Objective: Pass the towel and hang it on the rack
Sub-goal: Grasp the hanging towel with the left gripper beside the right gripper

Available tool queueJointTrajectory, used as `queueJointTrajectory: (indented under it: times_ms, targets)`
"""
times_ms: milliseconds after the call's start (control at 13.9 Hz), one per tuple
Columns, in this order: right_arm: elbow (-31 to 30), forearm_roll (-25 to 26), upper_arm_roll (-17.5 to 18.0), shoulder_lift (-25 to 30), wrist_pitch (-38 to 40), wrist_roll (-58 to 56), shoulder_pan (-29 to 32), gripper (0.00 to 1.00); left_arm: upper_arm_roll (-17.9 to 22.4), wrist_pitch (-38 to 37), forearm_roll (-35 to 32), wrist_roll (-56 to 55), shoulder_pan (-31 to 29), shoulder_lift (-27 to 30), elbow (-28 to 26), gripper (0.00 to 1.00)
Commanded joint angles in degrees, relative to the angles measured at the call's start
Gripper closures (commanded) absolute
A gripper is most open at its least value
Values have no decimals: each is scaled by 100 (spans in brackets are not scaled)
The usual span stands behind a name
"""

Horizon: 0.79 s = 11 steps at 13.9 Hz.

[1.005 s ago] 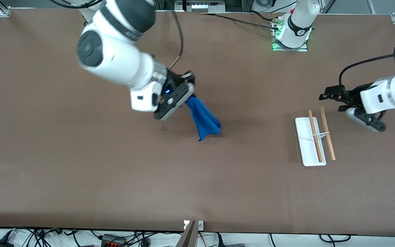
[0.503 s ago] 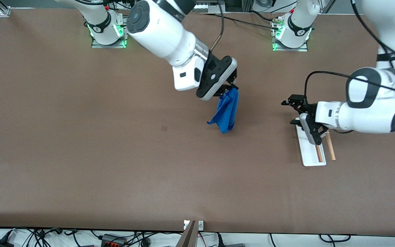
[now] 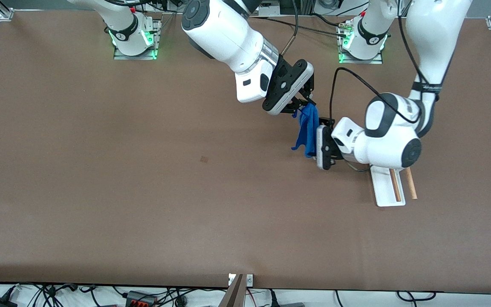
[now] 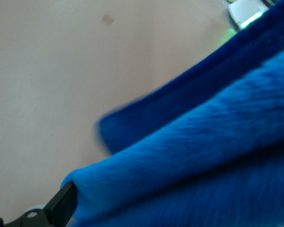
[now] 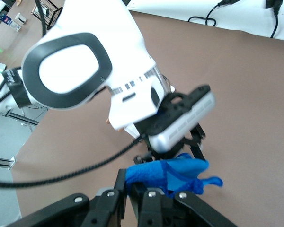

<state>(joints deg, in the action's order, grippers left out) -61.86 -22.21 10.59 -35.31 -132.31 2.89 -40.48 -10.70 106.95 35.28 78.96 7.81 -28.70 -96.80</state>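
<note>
The towel (image 3: 307, 130) is a soft, fuzzy royal-blue cloth with a short matt nap; in the left wrist view its fibres (image 4: 217, 142) show as fine ribbed pile. The rack (image 3: 388, 187) has a smooth, flat white base that looks like plastic and two light-brown rods of bare, matt wood. The worktop (image 3: 100, 192) is a matt brown sheet, even apart from one small darker mark. The right end effector (image 3: 303, 106) and the left end effector (image 3: 321, 147) are matt black, joined to glossy white arm shells.
</note>
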Motion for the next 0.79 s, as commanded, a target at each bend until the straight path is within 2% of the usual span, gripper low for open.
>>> queueJointTrajectory:
  times_ms: [0,72,144,215,287,718]
  targets:
    - [86,129,-22,-20,-40,124,-39,100,-73,71,488,734,-70,-127,21,3]
    - [86,129,-22,-20,-40,124,-39,100,-81,193,550,891,-35,-127,47,35]
    - [86,129,-22,-20,-40,124,-39,100,-90,351,663,1006,-26,-127,56,60]
    - [86,129,-22,-20,-40,124,-39,100,-90,492,708,1077,-17,-127,48,83]
    - [86,129,-22,-20,-40,124,-39,100,-90,537,709,1034,-17,-119,56,99]
    - [86,129,-22,-20,-40,124,-39,100,-143,792,638,797,27,-75,39,99]
